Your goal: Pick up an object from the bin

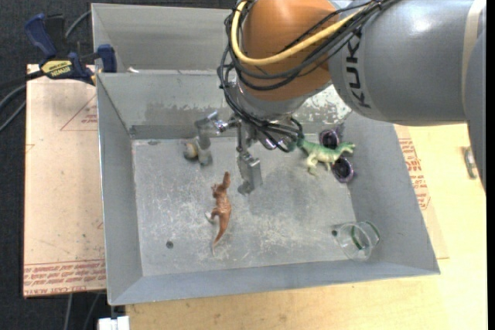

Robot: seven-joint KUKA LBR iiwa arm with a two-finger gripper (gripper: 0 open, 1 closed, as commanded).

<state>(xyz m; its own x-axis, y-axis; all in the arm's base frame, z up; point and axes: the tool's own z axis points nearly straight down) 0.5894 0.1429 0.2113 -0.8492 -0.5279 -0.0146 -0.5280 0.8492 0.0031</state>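
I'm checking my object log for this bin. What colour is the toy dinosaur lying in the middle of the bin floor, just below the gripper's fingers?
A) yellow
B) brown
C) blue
B: the brown dinosaur lies mid-floor just below the open gripper. A green dinosaur lies further right.

The arm is a thick, rounded silver-grey casing with the letters KUKA printed in black along its side. Its wrist wears a smooth, glossy orange dome-shaped cover, around which yellow and black cables loop and then run along the casing. Under the cover sits a small grey metal gripper with two slim fingers, and thin dark wires are tangled about its base.
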